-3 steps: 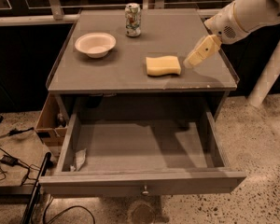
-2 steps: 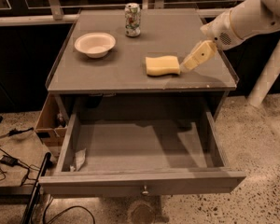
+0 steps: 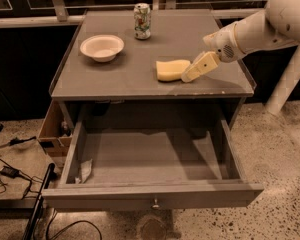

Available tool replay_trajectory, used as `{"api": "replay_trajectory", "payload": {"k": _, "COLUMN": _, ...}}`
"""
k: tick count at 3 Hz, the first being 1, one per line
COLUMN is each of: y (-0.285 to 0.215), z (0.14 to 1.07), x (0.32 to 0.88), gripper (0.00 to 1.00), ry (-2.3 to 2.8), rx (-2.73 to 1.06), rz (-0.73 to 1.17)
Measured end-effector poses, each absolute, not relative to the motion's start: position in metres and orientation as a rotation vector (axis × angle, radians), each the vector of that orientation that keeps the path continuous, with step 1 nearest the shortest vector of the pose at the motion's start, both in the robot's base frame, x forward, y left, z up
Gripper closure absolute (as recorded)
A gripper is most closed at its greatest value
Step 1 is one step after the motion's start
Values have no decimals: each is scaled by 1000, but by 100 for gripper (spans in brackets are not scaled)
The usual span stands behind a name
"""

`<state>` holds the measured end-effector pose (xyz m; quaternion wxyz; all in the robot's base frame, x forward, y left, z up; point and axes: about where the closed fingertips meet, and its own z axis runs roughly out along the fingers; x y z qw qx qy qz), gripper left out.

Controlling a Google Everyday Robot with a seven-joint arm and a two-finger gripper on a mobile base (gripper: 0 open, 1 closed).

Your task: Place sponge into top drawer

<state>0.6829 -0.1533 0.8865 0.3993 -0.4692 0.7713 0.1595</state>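
Sponge (image 3: 172,69) noted first: pale yellow block lying flat on the grey table (image 3: 115,79), right of centre and toward the near edge, not in the drawer. Rest by size. Table fills the middle of the scene, with a raised lip along its left and right sides. Top drawer (image 3: 150,154) stands open below the tabletop, drawn out toward the near side; its flat grey bottom is mostly bare. My arm (image 3: 270,24) comes in from the far right, white and rounded, angling down and to the left over the right part of the tabletop. White bowl (image 3: 102,46) sits upright on the left part of the tabletop, well apart from the sponge. My gripper (image 3: 190,74) is low over the table at the sponge's right end, cream-coloured, its tip touching or just beside that end; I cannot tell whether it is wide or narrow, and it does not appear to be holding the sponge. Drinks can (image 3: 142,20) stands upright near the far edge, about mid-table, between bowl and arm in left-right terms. Crumpled pale scrap (image 3: 85,170) lies in the drawer's near-left corner against the left wall. Small round metal knob (image 3: 154,203) sits mid-way along the drawer's front panel.
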Motion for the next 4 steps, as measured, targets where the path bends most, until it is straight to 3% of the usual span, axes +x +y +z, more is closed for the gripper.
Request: {"api": "replay_trajectory", "payload": {"k": 4, "y": -112, "z": 835, "x": 705, "gripper": 0, "ry": 1926, "rx": -1229, "rz": 448}}
